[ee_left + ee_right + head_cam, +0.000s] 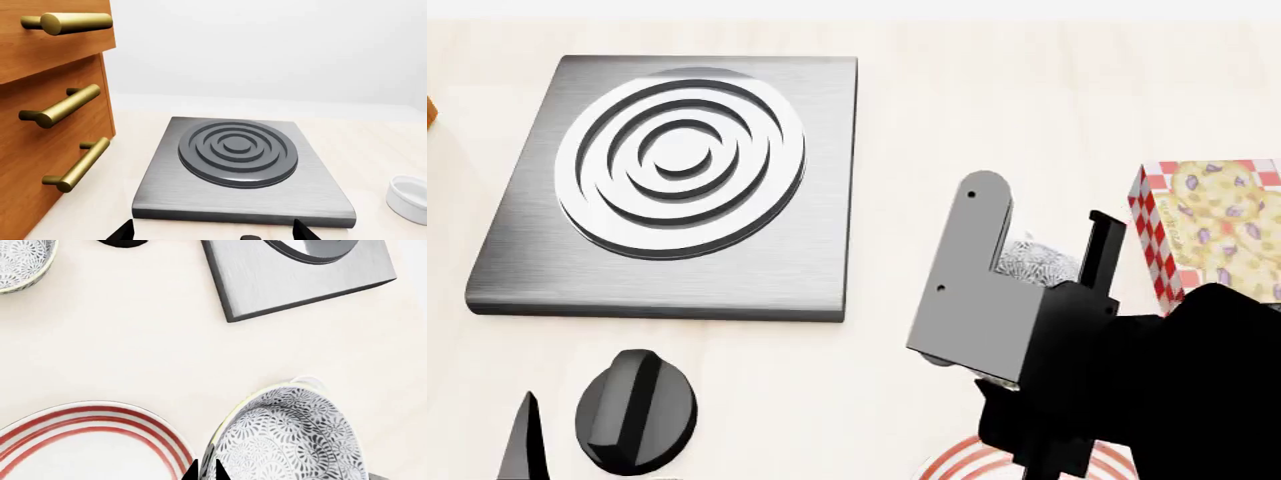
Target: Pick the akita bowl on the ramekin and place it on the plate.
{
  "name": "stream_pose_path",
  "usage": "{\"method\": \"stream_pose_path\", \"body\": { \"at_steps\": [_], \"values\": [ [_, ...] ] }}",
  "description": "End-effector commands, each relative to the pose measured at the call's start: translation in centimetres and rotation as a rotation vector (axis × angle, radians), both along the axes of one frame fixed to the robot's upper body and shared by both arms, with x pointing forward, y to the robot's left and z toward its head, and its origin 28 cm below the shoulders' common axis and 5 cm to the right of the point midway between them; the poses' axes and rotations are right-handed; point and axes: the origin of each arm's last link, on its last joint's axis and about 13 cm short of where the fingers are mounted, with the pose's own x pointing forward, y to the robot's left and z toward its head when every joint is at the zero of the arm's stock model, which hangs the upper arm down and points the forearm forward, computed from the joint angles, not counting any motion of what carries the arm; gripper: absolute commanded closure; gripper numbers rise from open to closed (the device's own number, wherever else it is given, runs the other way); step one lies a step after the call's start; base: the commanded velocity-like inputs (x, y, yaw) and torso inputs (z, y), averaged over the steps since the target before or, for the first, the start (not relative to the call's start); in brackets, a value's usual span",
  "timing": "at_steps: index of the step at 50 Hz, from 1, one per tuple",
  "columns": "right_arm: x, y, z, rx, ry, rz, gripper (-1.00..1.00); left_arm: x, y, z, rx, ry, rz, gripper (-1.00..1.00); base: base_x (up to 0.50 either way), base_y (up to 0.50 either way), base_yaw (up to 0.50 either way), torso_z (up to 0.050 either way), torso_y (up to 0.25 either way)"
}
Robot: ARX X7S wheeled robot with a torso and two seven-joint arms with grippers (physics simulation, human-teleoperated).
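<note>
Right end effector [205, 469]: I had its fingers pinched on the rim of the akita bowl [293, 440]; in the head view it sat at 4 o'clock from the hob.
Akita bowl: tilted, with a sliver of the white ramekin [308, 383] peeking past its far rim; I couldn't tell if they touched.
Plate [87, 420]: red-ringed, on the counter [133, 340] just beside the bowl.
Twin bowl [20, 265]: well apart, at the frame's corner.
Left end effector [213, 231]: only the tips showed, set wide apart, gripping nothing.
Hob [681, 170]: flat on the counter.
Drawers [47, 115]: brass handles, beside the hob.
</note>
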Motion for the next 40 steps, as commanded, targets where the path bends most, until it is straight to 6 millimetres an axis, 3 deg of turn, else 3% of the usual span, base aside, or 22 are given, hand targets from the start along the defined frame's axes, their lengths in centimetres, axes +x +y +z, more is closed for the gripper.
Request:
{"method": "stream_pose_path", "body": {
  "at_steps": [1,40],
  "values": [
    [-1.0,0.1,-1.3,0.007,0.003,0.017,1.0,-0.1,0.0,0.0,0.002,0.0,0.001,-1.0,0.0,0.0,0.0,0.0,0.0],
    [-3.5,0.1,-6.8,0.018,0.121,0.044,1.0,0.0,0.0,0.0,0.004,0.003,0.003,-1.0,0.0,0.0,0.0,0.0,0.0]
  ]
}}
